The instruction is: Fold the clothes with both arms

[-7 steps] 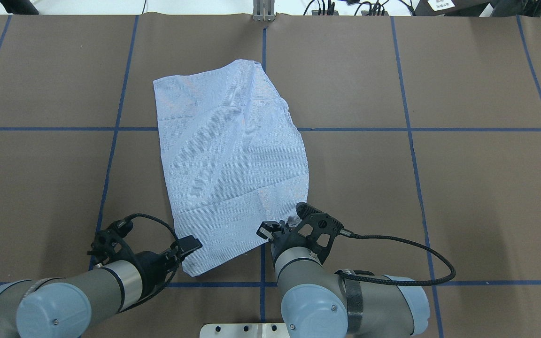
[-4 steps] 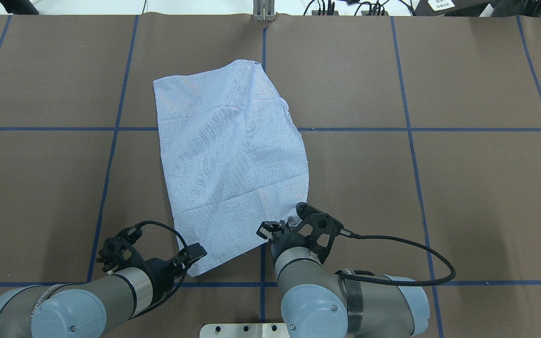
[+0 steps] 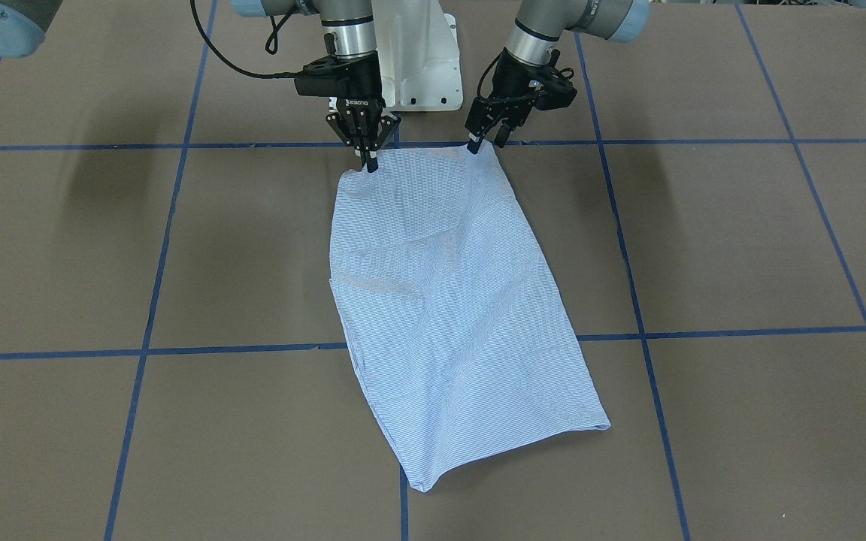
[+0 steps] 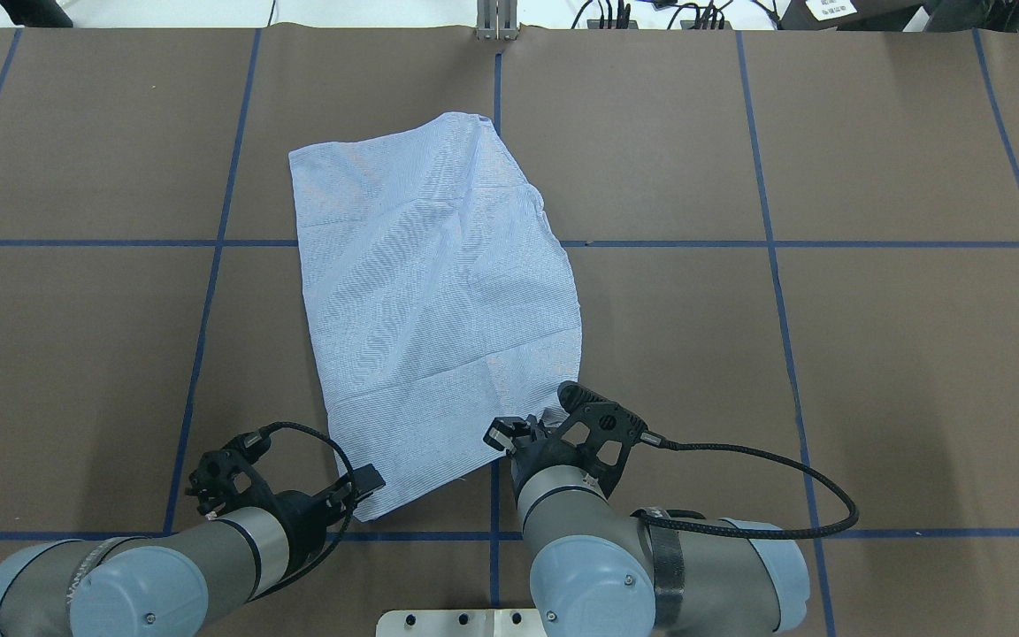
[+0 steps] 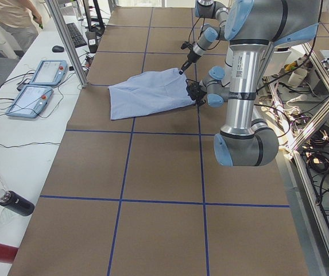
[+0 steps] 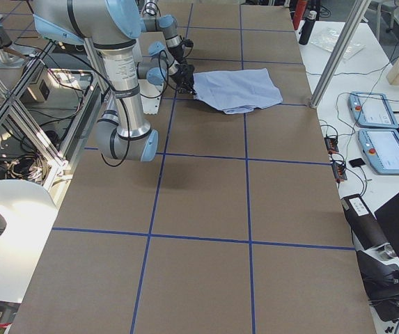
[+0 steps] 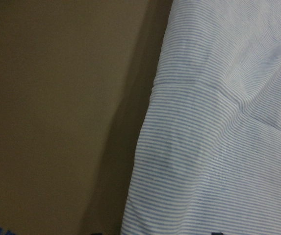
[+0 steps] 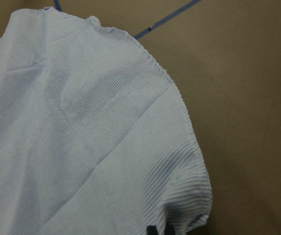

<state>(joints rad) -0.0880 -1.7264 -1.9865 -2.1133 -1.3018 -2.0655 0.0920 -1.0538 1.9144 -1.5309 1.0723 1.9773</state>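
Jaws first: right gripper [image 3: 367,161] has its jaws pressed together on the near hem of the shirt [image 4: 439,292], at the corner on its own side. Left gripper [image 3: 487,143] is at the other near corner, jaws apparently spread around the edge, no pinch yet as far as I can tell. Both are low at the near edge, so my read is they're setting up to lift that hem together and carry it away from the robot for a cross fold.

Shirt is mid-worktop [image 4: 828,354], already narrowed to a long panel, skewed against the blue tape grid [image 4: 766,243]. No sleeves, collar or buttons showing. Diagonal creases run across it, and the right side bulges.
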